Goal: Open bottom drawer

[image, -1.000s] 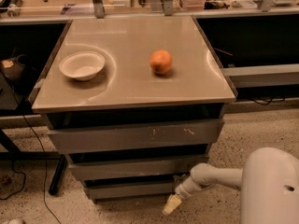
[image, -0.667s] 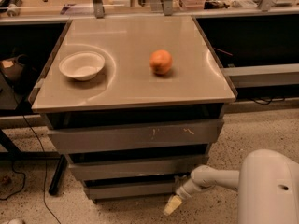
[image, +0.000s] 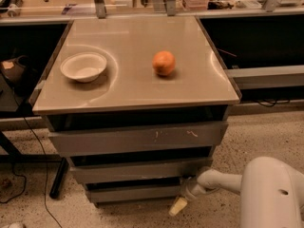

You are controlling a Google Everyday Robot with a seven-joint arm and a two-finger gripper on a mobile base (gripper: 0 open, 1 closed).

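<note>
gripper is hovering by the bottom drawer, whose 9-to-3 front is lying at its 10 o'clock; grip state, cannot tell.

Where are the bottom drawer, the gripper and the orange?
bottom drawer (image: 135,193), camera view, middle of its grey front.
gripper (image: 178,206), camera view, pale tip, just below the drawer's right end.
orange (image: 164,63), camera view, middle of the fruit.

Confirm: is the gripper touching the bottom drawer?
Cannot tell. Camera view puts the gripper low by the bottom drawer, near its right end; neither contact nor gap shows plainly.
</note>
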